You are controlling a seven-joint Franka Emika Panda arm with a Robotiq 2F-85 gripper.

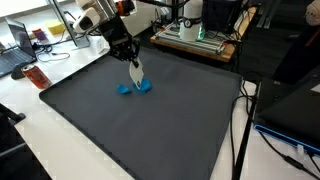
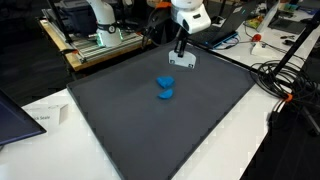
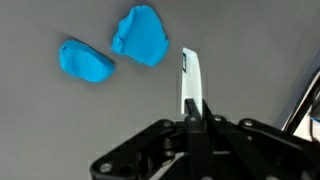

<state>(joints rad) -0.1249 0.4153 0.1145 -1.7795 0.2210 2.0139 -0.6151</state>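
Observation:
My gripper (image 3: 192, 118) is shut on a thin white flat piece (image 3: 190, 75) that sticks out beyond the fingertips. In both exterior views the gripper (image 1: 132, 62) (image 2: 180, 47) hangs low over the far part of a dark grey mat (image 1: 150, 130) (image 2: 150, 135), with the white piece (image 1: 137, 72) (image 2: 182, 60) pointing down at the mat. Two bright blue lumps (image 3: 85, 62) (image 3: 140, 37) lie on the mat just beyond and beside the piece, apart from it. In the exterior views they lie close together (image 1: 125, 88) (image 1: 145, 86) (image 2: 165, 82) (image 2: 165, 95).
A laptop (image 1: 15, 50) and an orange object (image 1: 37, 76) stand beside the mat. Lab equipment (image 1: 195, 30) (image 2: 100, 40) lines the back. Cables (image 1: 245, 100) (image 2: 280, 80) run along one mat edge. A sheet of paper (image 2: 40, 118) lies by another.

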